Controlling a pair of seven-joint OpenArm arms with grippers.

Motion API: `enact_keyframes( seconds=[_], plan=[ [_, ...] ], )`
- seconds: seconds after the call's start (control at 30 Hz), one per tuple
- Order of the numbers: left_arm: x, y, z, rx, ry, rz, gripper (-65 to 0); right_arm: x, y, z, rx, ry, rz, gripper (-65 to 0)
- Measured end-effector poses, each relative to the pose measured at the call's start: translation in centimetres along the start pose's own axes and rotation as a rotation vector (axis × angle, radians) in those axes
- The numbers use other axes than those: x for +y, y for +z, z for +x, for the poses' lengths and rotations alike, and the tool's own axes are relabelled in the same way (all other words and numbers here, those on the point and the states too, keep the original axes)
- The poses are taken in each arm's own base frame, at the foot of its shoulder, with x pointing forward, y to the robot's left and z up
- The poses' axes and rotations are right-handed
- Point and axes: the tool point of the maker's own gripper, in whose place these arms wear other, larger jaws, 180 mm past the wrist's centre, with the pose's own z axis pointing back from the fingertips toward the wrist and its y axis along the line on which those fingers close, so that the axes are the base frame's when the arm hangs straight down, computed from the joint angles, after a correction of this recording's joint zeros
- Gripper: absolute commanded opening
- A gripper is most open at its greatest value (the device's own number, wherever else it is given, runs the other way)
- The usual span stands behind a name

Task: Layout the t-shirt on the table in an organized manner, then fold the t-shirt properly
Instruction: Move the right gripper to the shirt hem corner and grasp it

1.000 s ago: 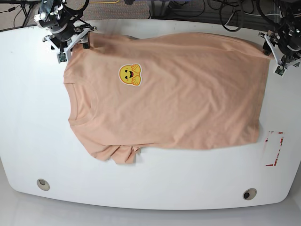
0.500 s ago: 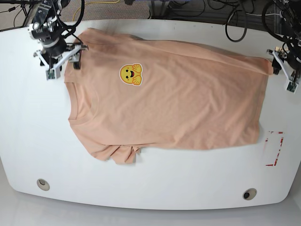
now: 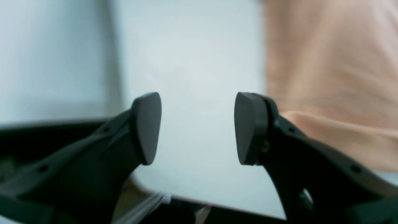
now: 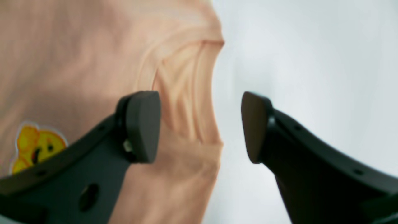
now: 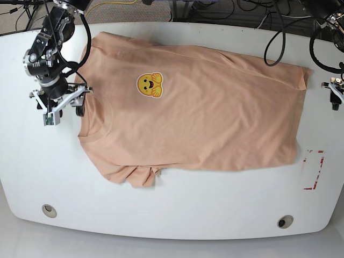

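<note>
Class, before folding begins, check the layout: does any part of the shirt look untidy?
Yes. The t-shirt lies mostly flat, but its near sleeve is bunched and tucked under, not spread out.

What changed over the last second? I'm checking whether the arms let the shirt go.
Both did. The right gripper left the far shoulder corner and slid along the left edge toward the collar, fingers open. The left gripper drew back from the far hem corner toward the table's right edge, open over bare table. The shirt settled flat at those corners; its body, smiley print and bunched near sleeve stayed put.
</note>
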Motion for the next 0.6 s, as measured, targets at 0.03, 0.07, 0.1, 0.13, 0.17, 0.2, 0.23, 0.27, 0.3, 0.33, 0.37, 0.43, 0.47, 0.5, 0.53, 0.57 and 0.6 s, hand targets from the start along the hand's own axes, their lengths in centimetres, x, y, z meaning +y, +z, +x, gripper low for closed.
enact_keyframes(
  seconds=[0.03, 0.07, 0.1, 0.13, 0.17, 0.2, 0.23, 0.27, 0.3, 0.33, 0.37, 0.43, 0.47, 0.5, 0.53, 0.57, 0.6],
  plan=[
    [0.5, 0.0, 0.0, 0.009, 0.008, 0.015, -30.4, 0.0, -0.5, 0.5, -0.009, -0.008, 0.005, -25.7],
    [0.6, 0.0, 0.3, 0.002, 0.013, 0.02, -30.4, -0.1, -0.7, 1.0, -0.016, -0.013, 0.006, -25.8],
    [0.8, -0.1, 0.6, -0.002, 0.02, 0.021, -30.4, 0.0, -1.2, 1.5, -0.03, -0.023, 0.018, -26.0],
    [0.8, -0.1, 1.1, -0.016, 0.024, 0.021, -30.4, 0.0, -1.5, 1.9, -0.037, -0.03, 0.024, -26.0],
    [0.8, -0.2, 1.7, -0.034, 0.029, 0.018, -30.4, 0.0, -2.0, 2.2, -0.039, -0.038, 0.03, -26.0],
    [0.8, -0.2, 2.6, -0.063, 0.036, 0.015, -30.4, -0.1, -2.4, 2.4, -0.039, -0.051, 0.033, -26.0],
    [0.8, -0.2, 3.4, -0.094, 0.044, 0.009, -30.4, -0.2, -3.0, 2.6, -0.034, -0.063, 0.036, -25.8],
    [0.8, -0.2, 4.1, -0.116, 0.05, 0.004, -30.4, -0.5, -3.5, 2.8, -0.033, -0.077, 0.034, -25.7],
    [0.9, -0.4, 4.6, -0.127, 0.056, 0.0, -30.4, -0.7, -4.0, 3.0, -0.03, -0.087, 0.038, -25.7],
    [0.8, -0.6, 4.9, -0.128, 0.057, -0.006, -30.4, -1.0, -4.6, 3.2, -0.022, -0.095, 0.04, -25.7],
    [0.8, -0.9, 5.2, -0.131, 0.059, -0.011, -30.4, -1.3, -5.0, 3.3, -0.018, -0.102, 0.041, -25.7],
    [0.6, -1.8, 5.6, -0.111, 0.062, -0.025, -30.4, -1.8, -6.1, 3.6, -0.003, -0.125, 0.047, -25.7],
    [0.4, -2.2, 5.8, -0.109, 0.067, -0.038, -30.4, -2.1, -6.8, 3.9, 0.002, -0.143, 0.052, -25.7],
    [0.1, -2.7, 6.1, -0.113, 0.074, -0.057, -30.4, -2.4, -7.5, 3.9, 0.012, -0.16, 0.052, -25.7],
    [0.1, -2.8, 6.7, -0.127, 0.085, -0.067, -30.4, -2.5, -7.9, 4.3, 0.009, -0.166, 0.064, -25.7],
    [0.1, -3.2, 7.0, -0.136, 0.104, -0.078, -30.4, -2.6, -8.6, 4.5, 0.01, -0.176, 0.081, -25.7],
    [0.2, -3.4, 7.4, -0.145, 0.128, -0.083, -30.4, -2.8, -9.2, 4.6, 0.011, -0.193, 0.081, -25.7]
  ],
)
